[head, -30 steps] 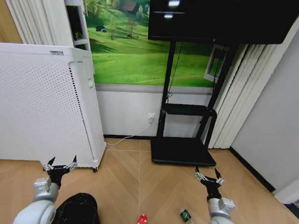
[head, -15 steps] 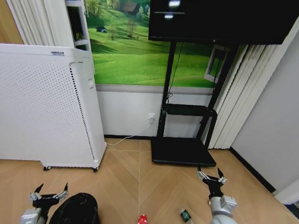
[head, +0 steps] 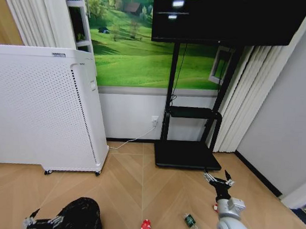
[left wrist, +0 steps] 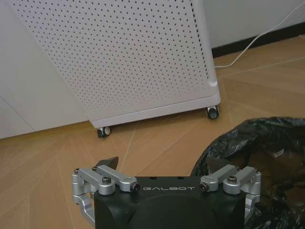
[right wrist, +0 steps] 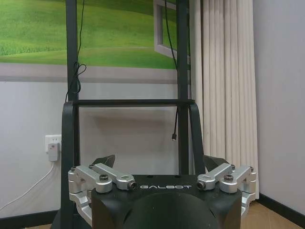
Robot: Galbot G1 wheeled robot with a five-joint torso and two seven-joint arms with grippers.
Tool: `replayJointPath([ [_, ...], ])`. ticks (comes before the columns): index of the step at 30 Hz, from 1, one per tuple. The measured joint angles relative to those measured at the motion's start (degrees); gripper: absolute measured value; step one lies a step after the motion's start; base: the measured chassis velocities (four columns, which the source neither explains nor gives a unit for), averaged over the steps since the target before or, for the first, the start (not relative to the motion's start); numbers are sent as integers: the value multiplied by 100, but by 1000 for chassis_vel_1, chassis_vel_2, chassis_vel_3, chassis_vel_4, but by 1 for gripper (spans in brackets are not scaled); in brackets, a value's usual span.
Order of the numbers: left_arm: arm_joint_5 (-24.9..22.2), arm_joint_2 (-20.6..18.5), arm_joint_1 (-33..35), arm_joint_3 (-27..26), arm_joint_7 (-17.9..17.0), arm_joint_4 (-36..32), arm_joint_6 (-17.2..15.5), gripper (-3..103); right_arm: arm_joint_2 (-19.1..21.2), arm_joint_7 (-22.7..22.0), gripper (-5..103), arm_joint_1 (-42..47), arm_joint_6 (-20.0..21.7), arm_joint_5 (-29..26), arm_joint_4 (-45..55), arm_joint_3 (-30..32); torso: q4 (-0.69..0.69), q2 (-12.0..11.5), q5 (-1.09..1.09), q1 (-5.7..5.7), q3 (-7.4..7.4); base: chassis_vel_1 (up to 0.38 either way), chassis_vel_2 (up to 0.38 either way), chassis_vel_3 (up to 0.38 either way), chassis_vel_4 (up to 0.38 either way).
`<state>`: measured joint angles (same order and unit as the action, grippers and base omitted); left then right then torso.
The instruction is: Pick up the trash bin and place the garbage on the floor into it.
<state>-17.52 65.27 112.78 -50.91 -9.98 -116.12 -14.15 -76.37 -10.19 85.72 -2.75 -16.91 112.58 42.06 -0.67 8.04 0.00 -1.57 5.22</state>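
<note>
1. Far left: big white perforated appliance (head: 41, 109) on small castors, standing on the wood floor (head: 139, 190) w/ its back near the wall. It sits beyond the bin and well apart from it.
2. Left gripper (head: 42, 221) is low at the bottom-left of the head view, just beside the trash bin (head: 80, 216) on the bin's left. Fingers spread wide, nothing held. Left wrist view: one finger reaches over the black liner's edge (left wrist: 259, 157), the other is over bare floor; can't tell if any touch.
3. Trash bin: black, liner crumpled over the rim, on the floor at bottom-left of centre.
4. Garbage: red-and-white piece (head: 146, 228) on the floor right of the bin, clear of it. Green bottle (head: 191, 221) lies further right, near the right arm.
5. Centre-right, behind: black TV stand (head: 187, 154) w/ flat base plate, uprights and a shelf; dark screen (head: 228, 19) on top. White cable (head: 134, 140) runs from a wall socket to the appliance.
6. Right gripper (head: 219, 180) held up over the floor in front of the stand's base, above and beyond the bottle. Fingers wide apart, empty.
7. Far right: pale curtain (head: 250, 93) and grey wall.
</note>
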Motion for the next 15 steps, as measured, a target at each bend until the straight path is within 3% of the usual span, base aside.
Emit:
replayJointPath([
  [9, 141, -40, -63, 35, 43, 293, -112, 100, -48, 12, 100, -60, 0, 78, -104, -91, 0, 2, 0, -1, 3, 0, 0, 0, 0],
  [15, 64, -79, -595, 267, 199, 853, -194, 100, -94, 30, 100, -84, -9, 162, -150, -141, 0, 4, 0, -1, 4, 0, 0, 0, 0],
])
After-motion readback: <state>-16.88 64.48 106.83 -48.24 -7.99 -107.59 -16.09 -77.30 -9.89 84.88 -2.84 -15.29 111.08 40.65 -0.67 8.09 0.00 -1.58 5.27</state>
